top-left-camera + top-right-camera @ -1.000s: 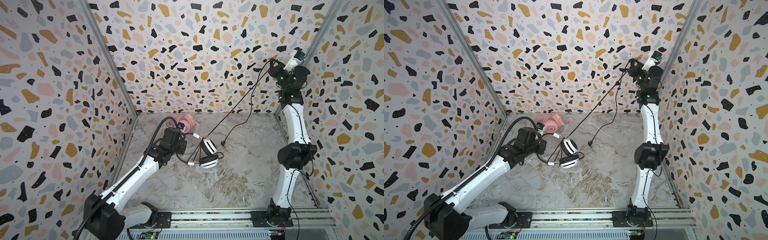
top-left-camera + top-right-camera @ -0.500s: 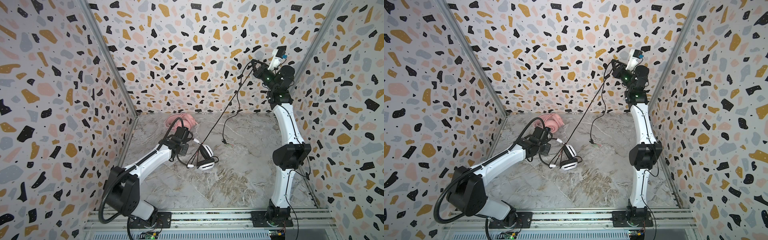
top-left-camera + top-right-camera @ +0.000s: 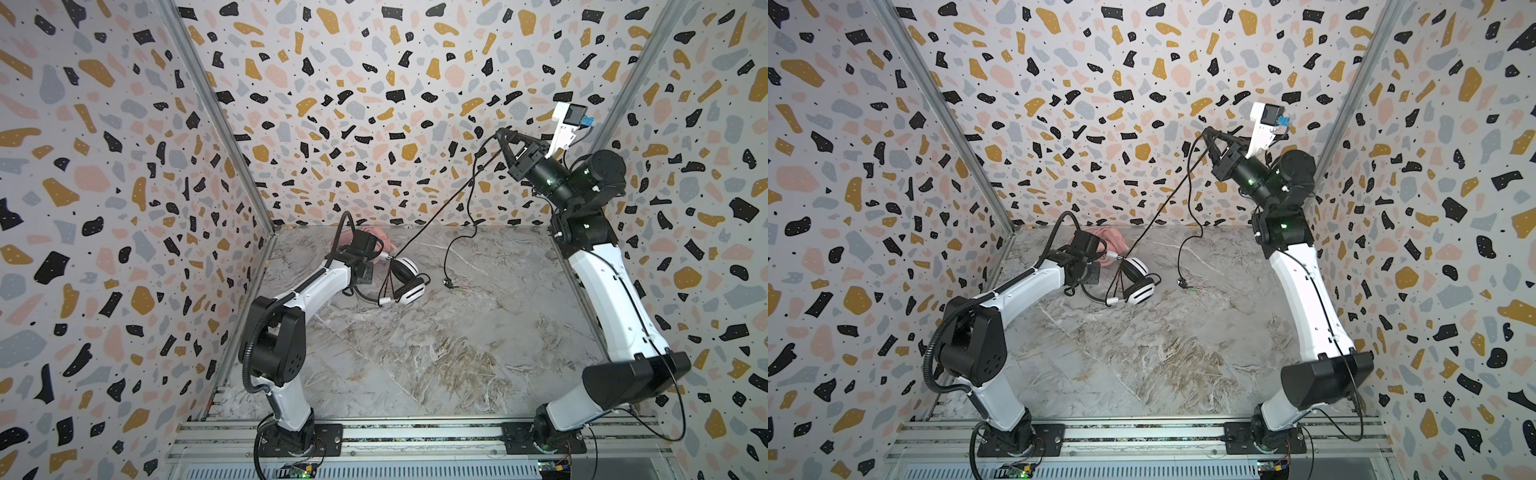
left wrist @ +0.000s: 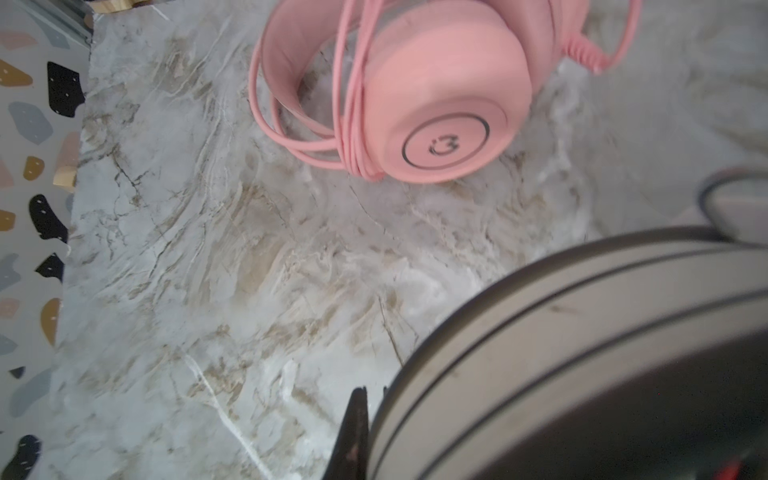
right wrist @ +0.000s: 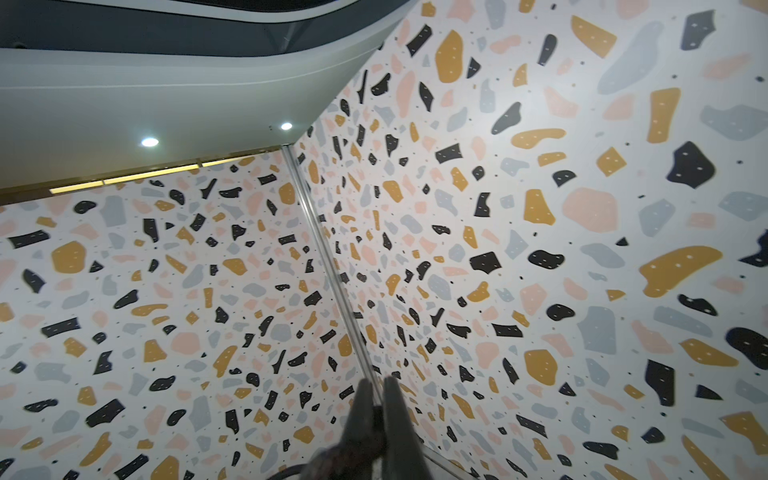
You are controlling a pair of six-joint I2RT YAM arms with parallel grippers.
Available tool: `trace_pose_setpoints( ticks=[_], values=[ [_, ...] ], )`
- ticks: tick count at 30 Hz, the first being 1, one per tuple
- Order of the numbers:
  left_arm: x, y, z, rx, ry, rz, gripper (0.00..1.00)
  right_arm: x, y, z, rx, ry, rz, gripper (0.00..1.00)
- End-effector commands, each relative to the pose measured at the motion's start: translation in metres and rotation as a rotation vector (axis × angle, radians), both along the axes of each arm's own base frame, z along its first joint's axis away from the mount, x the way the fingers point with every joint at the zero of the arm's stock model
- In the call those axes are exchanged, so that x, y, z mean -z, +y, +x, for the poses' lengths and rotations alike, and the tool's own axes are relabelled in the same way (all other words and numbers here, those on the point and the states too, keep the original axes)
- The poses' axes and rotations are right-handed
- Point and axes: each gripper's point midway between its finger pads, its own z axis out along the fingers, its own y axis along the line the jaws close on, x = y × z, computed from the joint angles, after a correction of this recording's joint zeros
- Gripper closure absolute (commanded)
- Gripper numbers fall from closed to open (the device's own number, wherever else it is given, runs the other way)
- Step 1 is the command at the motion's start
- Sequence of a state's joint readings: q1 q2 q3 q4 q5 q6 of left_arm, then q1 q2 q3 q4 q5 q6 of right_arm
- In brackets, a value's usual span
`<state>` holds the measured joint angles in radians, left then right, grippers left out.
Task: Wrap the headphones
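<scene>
Headset [image 3: 409,284] on table [image 3: 415,353], second headset [image 3: 1118,242] just behind — cord [image 3: 440,211] up to right claw [image 3: 503,135].

Both top views look down from above the front edge, sharing the whole tabletop [image 3: 415,353]. Left wrist view hangs close over its back left corner; right wrist view faces up the walls [image 5: 540,249].

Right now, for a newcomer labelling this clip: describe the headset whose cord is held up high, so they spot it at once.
Start at the far left corner of the marble floor, where the left gripper reaches. There, in its grip, is the white headset, its black cord running taut up to the right gripper. Unlike the all-pink headset behind it, it is white with black stripes.
</scene>
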<state>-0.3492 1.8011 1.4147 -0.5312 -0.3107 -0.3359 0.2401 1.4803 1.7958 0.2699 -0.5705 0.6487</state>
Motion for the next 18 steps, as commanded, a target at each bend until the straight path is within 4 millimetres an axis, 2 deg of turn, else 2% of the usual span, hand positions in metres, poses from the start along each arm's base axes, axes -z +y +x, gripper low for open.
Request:
trace_pose_setpoints(
  ticks=[1, 5, 9, 13, 18],
  values=[
    [-0.016, 0.003, 0.034, -0.131, -0.101, -0.188, 0.96, -0.011, 0.001, -0.036, -0.014, -0.085, 0.014, 1.0],
    [-0.03, 0.013, 0.055, -0.248, -0.212, -0.359, 0.97, 0.018, 0.013, -0.062, -0.07, -0.025, 0.021, 1.0],
    [-0.054, 0.031, 0.077, -0.376, -0.352, -0.565, 0.98, 0.046, 0.021, -0.084, -0.116, 0.039, 0.02, 1.0],
    [-0.079, 0.045, 0.099, -0.476, -0.455, -0.655, 0.98, 0.07, 0.03, -0.104, -0.2, 0.103, 0.018, 1.0],
    [-0.107, 0.037, 0.127, -0.474, -0.527, -0.781, 0.98, 0.105, 0.044, -0.118, -0.254, 0.179, -0.024, 1.0]
  ],
)
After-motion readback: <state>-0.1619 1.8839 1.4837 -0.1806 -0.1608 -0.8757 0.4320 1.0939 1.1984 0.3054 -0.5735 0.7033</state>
